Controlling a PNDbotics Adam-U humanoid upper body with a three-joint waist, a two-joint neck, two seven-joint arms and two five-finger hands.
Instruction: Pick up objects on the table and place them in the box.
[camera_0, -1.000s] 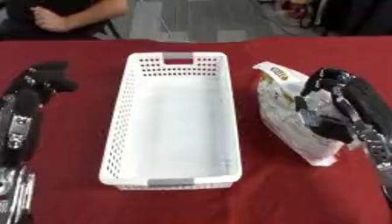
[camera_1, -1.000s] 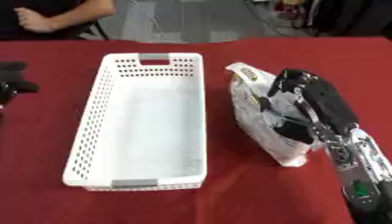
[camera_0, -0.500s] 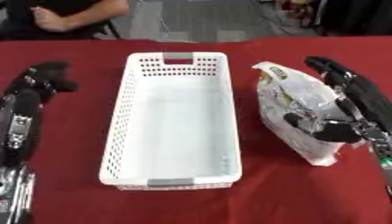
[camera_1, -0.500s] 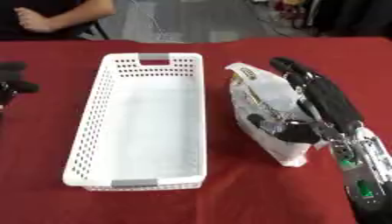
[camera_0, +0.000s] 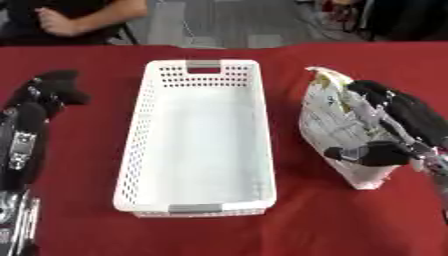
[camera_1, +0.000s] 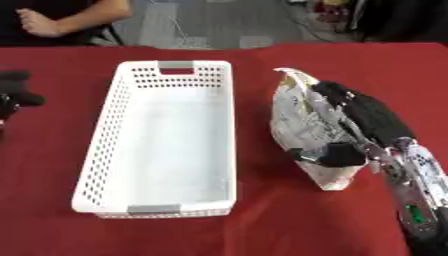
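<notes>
Right of the frame's centre, on the red tablecloth, lies a crinkled white bag with dark print and a yellowish patch near its upper end; it is long, wider at the lower end, and lies just beside the white basket, apart from it. What the print says is too blurred to read. Over the bag rests the right hand, black, its fingers laid along the bag's right side and its thumb curled across the lower front, so the bag is clasped between them; the far side of the bag is hidden behind the fingers. Plastic and rectangular, the basket has walls pierced with rows of small holes, grey handle strips at both short ends, and a smooth bare floor. At the left edge the left hand is a black shape with curled fingers, holding nothing, partly cut off in the right eye view.
</notes>
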